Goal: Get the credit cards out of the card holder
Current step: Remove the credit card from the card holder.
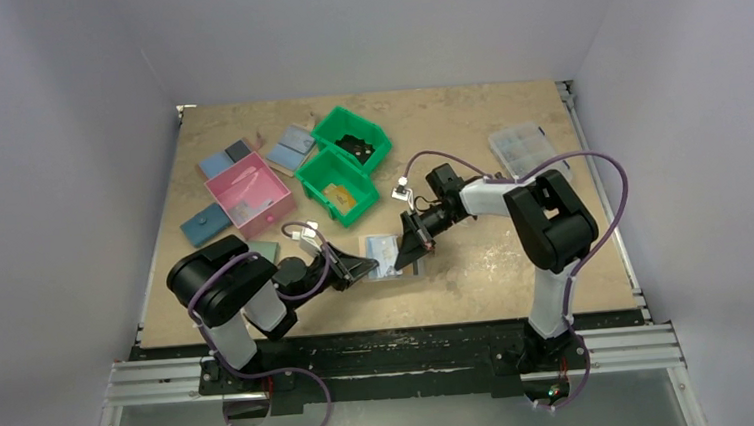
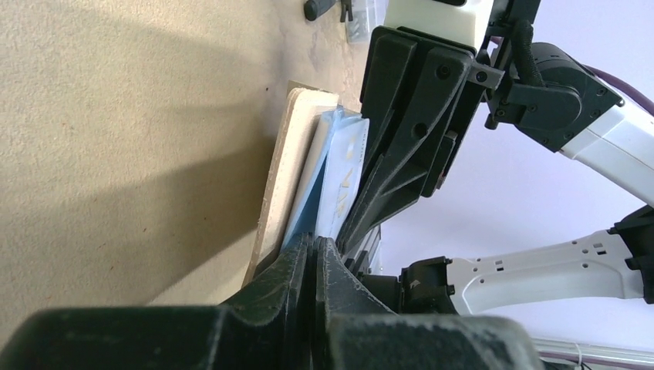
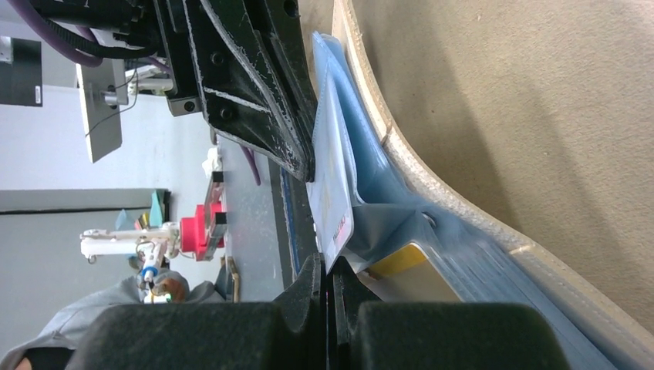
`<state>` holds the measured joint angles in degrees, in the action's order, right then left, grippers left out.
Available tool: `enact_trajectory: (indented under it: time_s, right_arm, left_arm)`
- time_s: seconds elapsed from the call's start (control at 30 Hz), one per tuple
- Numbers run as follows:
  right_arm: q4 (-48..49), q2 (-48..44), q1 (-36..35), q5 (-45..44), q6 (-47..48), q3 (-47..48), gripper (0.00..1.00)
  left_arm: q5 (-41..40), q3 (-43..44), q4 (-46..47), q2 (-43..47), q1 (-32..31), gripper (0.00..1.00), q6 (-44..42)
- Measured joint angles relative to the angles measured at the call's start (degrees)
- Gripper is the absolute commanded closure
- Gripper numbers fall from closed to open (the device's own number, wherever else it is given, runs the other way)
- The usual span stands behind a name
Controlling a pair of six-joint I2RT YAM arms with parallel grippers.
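Note:
The card holder [image 1: 381, 256] is held open above the table between both grippers. In the left wrist view its beige outside [image 2: 284, 173] and light-blue panel [image 2: 308, 193] stand on edge. My left gripper [image 2: 316, 245] is shut on the blue panel's near edge; it also shows in the top view [image 1: 362, 267]. My right gripper [image 3: 330, 268] is shut on the corner of a pale-blue credit card [image 3: 330, 185] that sticks partly out of the holder [image 3: 463, 231]; it also shows in the top view [image 1: 415, 246]. A yellow-edged card [image 3: 395, 262] sits in a slot beside it.
Two green bins [image 1: 350, 165] and a pink bin [image 1: 248, 194] stand at the back left, with blue flat wallets [image 1: 214, 164] around them. A sage-green wallet [image 1: 263, 251] lies by the left arm. A clear compartment box [image 1: 524, 148] sits at the back right.

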<state>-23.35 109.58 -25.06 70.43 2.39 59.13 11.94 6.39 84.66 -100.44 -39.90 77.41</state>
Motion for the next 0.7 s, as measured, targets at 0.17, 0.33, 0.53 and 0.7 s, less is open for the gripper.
enact_trajectory:
  time_s: [0.17, 0.33, 0.53, 0.7]
  right_arm:
    - [-1.16, 1.14, -0.57, -0.44, 1.60, 1.14, 1.00]
    - [-3.06, 1.81, -0.46, -2.58, 3.56, 1.64, 1.00]
    - [-4.35, 1.84, 0.11, -6.36, 4.85, 1.64, 1.00]
    - [-5.05, 2.19, 0.11, -7.85, 5.42, 1.66, 1.00]
  left_arm:
    - [0.85, -0.92, 0.11, 0.09, 0.87, 1.00, -0.02]
    - [1.14, -2.99, 0.07, 0.09, 2.25, 1.00, -0.04]
    - [1.16, -4.52, 0.07, -0.07, 3.17, 1.00, -0.11]
    - [1.33, -5.25, 0.07, -0.07, 3.52, 1.00, -0.33]
